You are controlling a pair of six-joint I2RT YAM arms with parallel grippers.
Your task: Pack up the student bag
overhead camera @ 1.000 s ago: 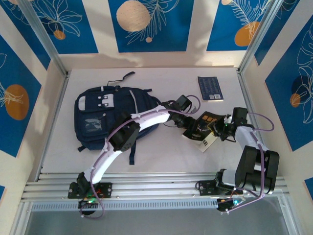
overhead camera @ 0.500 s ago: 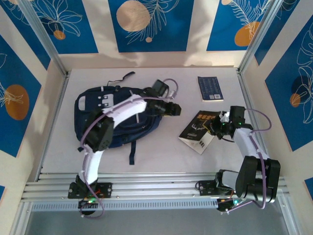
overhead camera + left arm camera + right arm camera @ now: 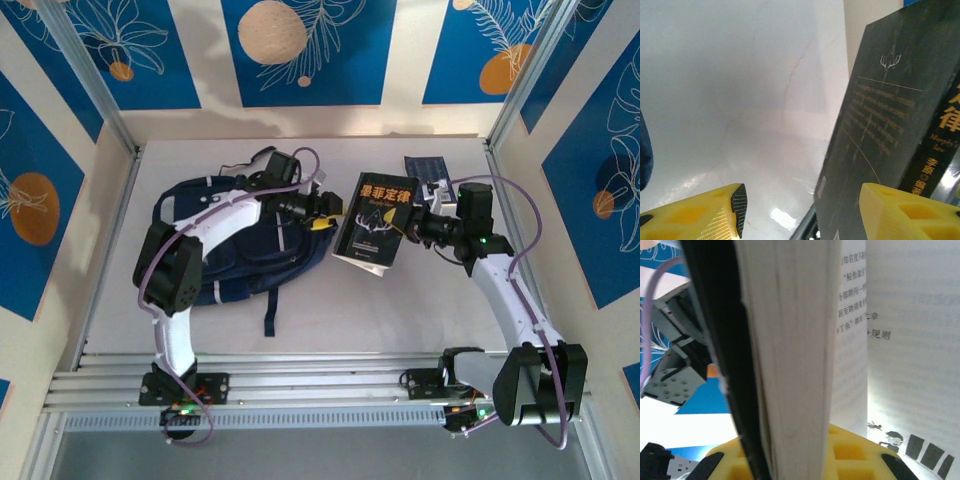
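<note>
Looking down from above, I saw the backpack (image 3: 215,245) lying flat on the left half of the white worktop (image 3: 420,310), with my left arm (image 3: 215,215) arched over it. My left pincer (image 3: 322,214) hung just past the bag's right edge, close to a black book (image 3: 372,222) with gold lettering. My right pincer (image 3: 410,222) pinched that book by its right edge and held it lifted and tilted, cover towards the camera. A small dark blue booklet (image 3: 428,170) lay near the far right corner, partly behind my right wrist.

From my left wrist, the two yellow fingers (image 3: 710,217) stood spread wide over bare worktop. The book's dark cover rose just beyond the right one, and a sliver of the navy bag showed at the left edge.

From my right wrist, the pincer was clamped on the book. Its page edges ran up the middle, and a printed page fanned open to the right.
</note>
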